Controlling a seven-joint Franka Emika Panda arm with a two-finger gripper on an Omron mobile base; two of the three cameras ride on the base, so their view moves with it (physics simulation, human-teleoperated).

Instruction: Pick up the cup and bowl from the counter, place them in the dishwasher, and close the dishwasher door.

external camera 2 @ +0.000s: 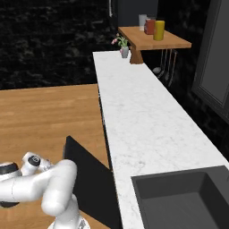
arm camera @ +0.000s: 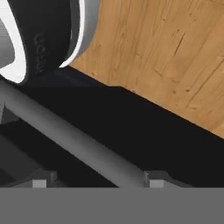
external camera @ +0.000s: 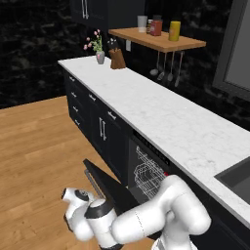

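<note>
The jaws sit low in the hand view, two dark tips spread either side of the long grey bar handle (arm camera: 74,135), nothing pinched. That bar runs diagonally from upper left to lower right and passes right between them. Behind it lies the flat black drop-down dishwasher door (arm camera: 144,127), its edge slanting against the wooden floor (arm camera: 166,52). In the left base view the door (external camera: 110,183) hangs half-open at lower centre, the white wire rack (external camera: 146,173) just behind it, under the white marble-like countertop (external camera: 161,112). My read: the closing push comes next.
</note>
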